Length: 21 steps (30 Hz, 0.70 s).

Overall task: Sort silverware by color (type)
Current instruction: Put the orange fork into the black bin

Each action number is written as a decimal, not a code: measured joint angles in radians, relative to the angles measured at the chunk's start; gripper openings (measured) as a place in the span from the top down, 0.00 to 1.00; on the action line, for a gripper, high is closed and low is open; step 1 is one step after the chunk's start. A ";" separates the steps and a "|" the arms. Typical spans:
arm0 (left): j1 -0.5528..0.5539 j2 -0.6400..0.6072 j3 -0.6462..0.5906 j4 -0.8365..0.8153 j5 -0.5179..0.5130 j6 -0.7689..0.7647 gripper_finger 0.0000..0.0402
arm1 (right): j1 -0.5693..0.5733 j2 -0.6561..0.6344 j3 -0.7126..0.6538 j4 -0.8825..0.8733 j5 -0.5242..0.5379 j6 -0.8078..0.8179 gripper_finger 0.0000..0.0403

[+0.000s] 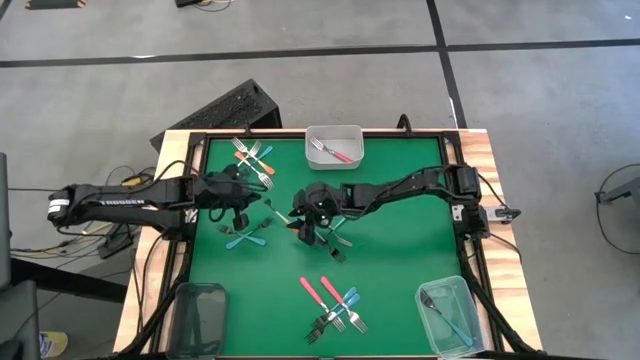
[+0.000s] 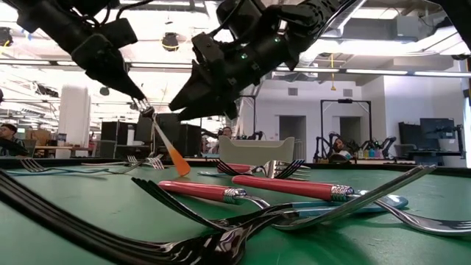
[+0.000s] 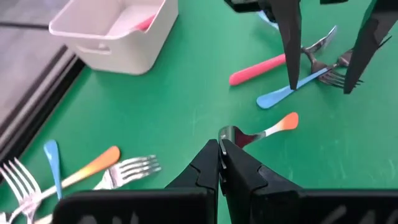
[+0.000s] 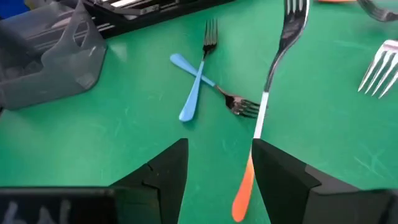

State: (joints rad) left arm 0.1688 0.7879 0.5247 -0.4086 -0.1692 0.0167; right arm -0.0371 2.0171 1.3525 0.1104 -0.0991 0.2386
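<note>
An orange-handled fork point(image 2: 165, 143) hangs over the middle of the green table between my two grippers. My left gripper point(image 3: 221, 148), reaching in from the table's left, is shut on its metal end. My right gripper point(image 4: 219, 168), reaching in from the right, is open, and the fork's orange handle point(image 4: 244, 186) stands between its fingers, close beside one of them. Other forks lie loose on the table: an orange-handled cluster at the far left point(image 1: 252, 155), a crossed blue pair point(image 4: 198, 84), and pink and blue ones near the front point(image 1: 335, 305). My left gripper pinches the fork's metal head end point(image 3: 229, 133) between its two fingertips, coming slanting down from the table's left. The fork hangs tilted below the fingers, orange handle lowest point(image 2: 179, 168), clear of the table. My right gripper: whether one finger point(image 4: 280, 180) touches the handle I cannot tell.
A white tub point(image 1: 334, 147) at the far edge holds a pink fork. A clear tub point(image 1: 200, 315) stands at the near left corner. Another clear tub point(image 1: 447, 315) at the near right holds a blue fork. A black raised frame point(image 1: 190, 210) rims the table.
</note>
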 joint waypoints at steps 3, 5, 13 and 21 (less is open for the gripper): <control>-0.006 0.000 0.000 0.030 0.000 0.020 1.00 | 0.005 0.000 0.000 0.021 -0.004 0.001 0.53; -0.010 0.000 0.001 0.054 0.004 0.029 1.00 | 0.005 0.000 0.000 0.034 -0.022 0.019 0.55; -0.051 0.000 0.001 0.198 0.029 0.079 1.00 | 0.017 0.000 0.000 0.021 -0.029 0.038 0.60; -0.071 0.000 0.001 0.250 0.017 0.117 1.00 | 0.025 0.000 0.000 -0.059 0.063 0.060 0.64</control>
State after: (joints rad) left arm 0.0981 0.7879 0.5259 -0.1585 -0.1521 0.1339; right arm -0.0120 2.0171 1.3521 0.0511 -0.0360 0.2986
